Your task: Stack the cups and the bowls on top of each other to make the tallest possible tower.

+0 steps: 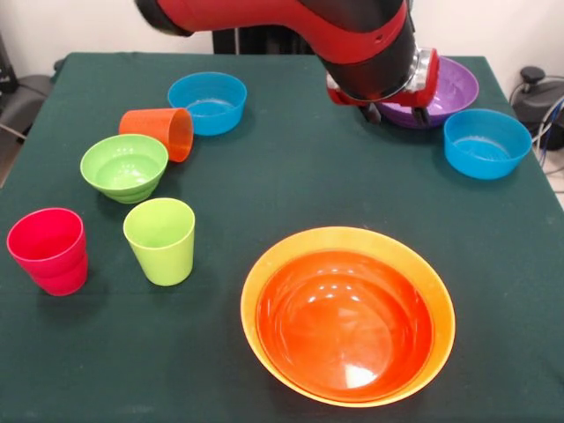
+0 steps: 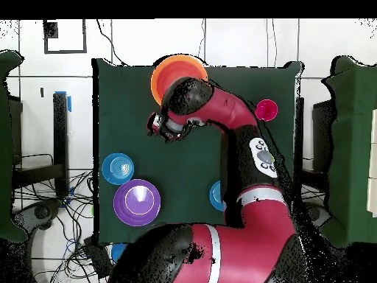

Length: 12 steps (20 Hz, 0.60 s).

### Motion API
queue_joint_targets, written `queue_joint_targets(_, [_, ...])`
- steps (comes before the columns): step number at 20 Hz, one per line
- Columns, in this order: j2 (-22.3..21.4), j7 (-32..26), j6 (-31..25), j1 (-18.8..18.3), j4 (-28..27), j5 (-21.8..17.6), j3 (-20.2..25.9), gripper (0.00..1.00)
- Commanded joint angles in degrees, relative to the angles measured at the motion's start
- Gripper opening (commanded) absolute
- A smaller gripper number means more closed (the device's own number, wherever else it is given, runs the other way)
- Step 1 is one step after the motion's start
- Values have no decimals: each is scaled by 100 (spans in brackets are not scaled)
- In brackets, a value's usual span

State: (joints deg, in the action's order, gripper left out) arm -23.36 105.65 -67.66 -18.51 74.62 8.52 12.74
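A wide red-orange bowl (image 1: 345, 322) sits nested in the big yellow-orange bowl (image 1: 261, 280) at the front; the pair also shows in the overhead view (image 2: 179, 70). My gripper (image 1: 379, 107) hangs above the table, in front of the purple bowl (image 1: 449, 88). In the overhead view the gripper (image 2: 154, 125) sits between the nested pair and the purple bowl (image 2: 137, 201). Two blue bowls (image 1: 208, 102) (image 1: 486, 143) stand apart. The orange cup (image 1: 163, 130) lies on its side by the small green bowl (image 1: 124, 166). The lime cup (image 1: 160, 240) and pinkish red cup (image 1: 48, 249) stand upright. The big pink bowl is out of view.
The dark green table (image 1: 291, 185) carries everything. My arm (image 2: 235, 121) crosses it and hides the green items in the overhead view. Cables and equipment (image 1: 538, 97) lie beyond the table's right edge.
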Motion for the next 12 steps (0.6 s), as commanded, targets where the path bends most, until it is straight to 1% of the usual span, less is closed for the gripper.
queue_joint_targets(1, [-321, -163, 1289, -43, 1574, -79, 472, 100])
queue_joint_targets(6, [-388, 76, 1869, 170, 1839, -181, 454, 100])
queue_joint_targets(12, [-418, 242, 2155, 368, 1948, -193, 414, 100])
